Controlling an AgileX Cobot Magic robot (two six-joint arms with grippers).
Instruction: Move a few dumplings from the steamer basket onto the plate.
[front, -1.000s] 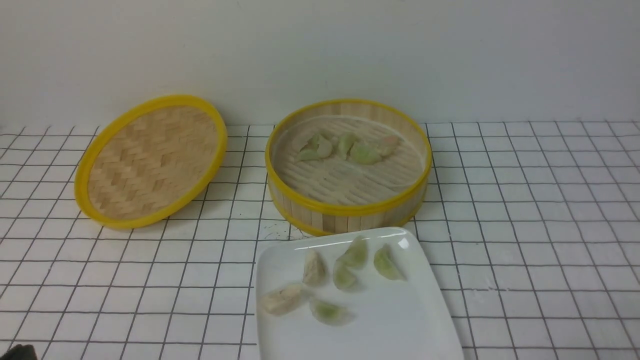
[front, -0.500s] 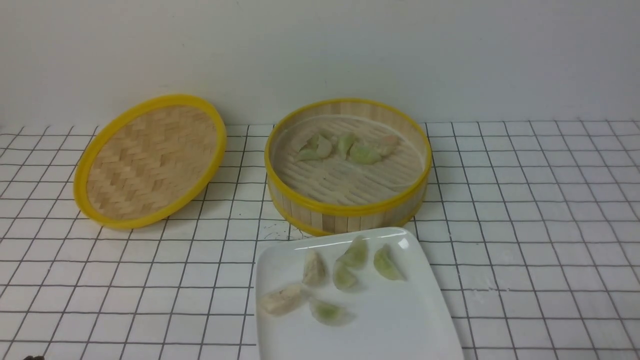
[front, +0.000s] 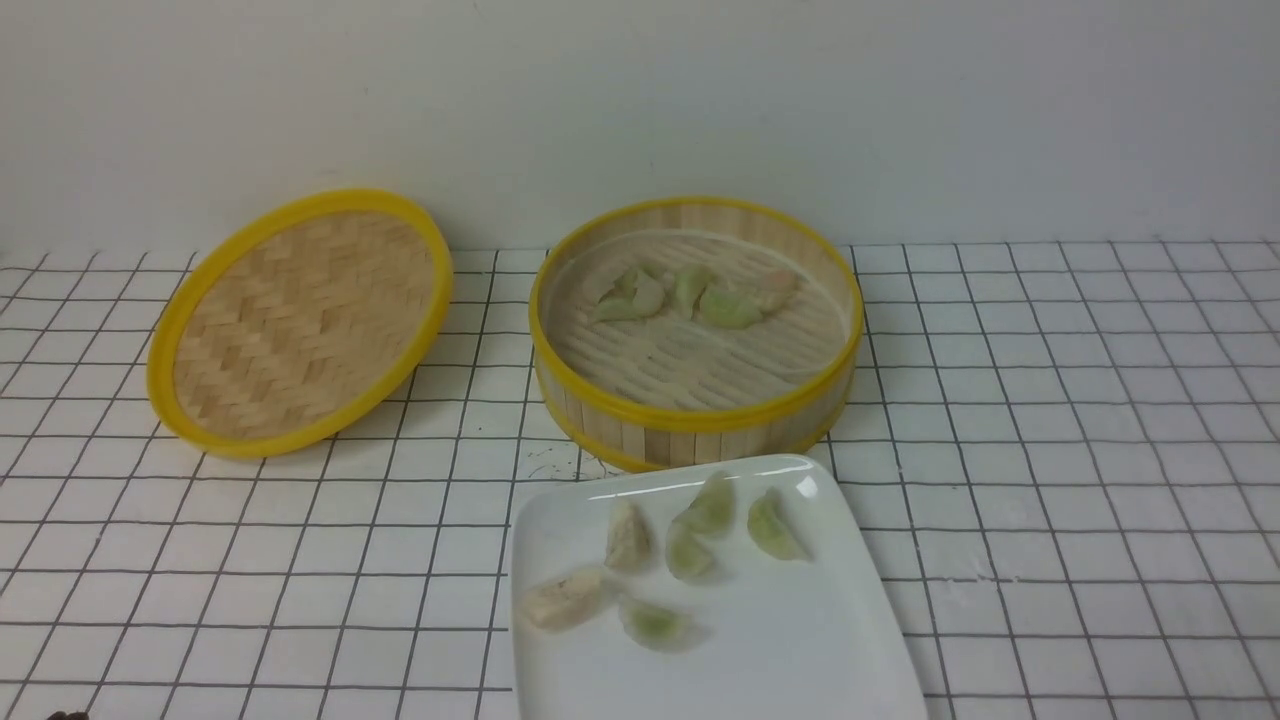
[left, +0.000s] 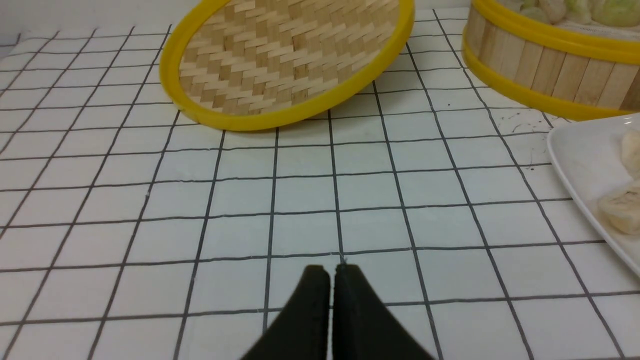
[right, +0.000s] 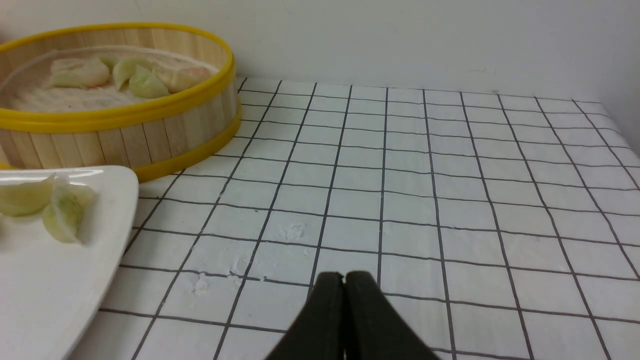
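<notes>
The steamer basket stands at the table's middle back, with several dumplings on the far part of its floor. The white plate lies just in front of it and holds several dumplings, green and beige. My left gripper is shut and empty, low over the bare cloth, left of the plate and in front of the lid. My right gripper is shut and empty over the cloth, right of the plate and the basket. Neither gripper shows in the front view, bar a dark tip at the bottom left corner.
The flat woven yellow-rimmed lid lies tilted at the back left; it also shows in the left wrist view. A white checked cloth covers the table. A wall runs close behind. The table's right edge shows in the right wrist view.
The dark part of my left arm at the bottom left corner of the front view has drawn back almost out of the frame. Basket, plate and dumplings have not moved.
</notes>
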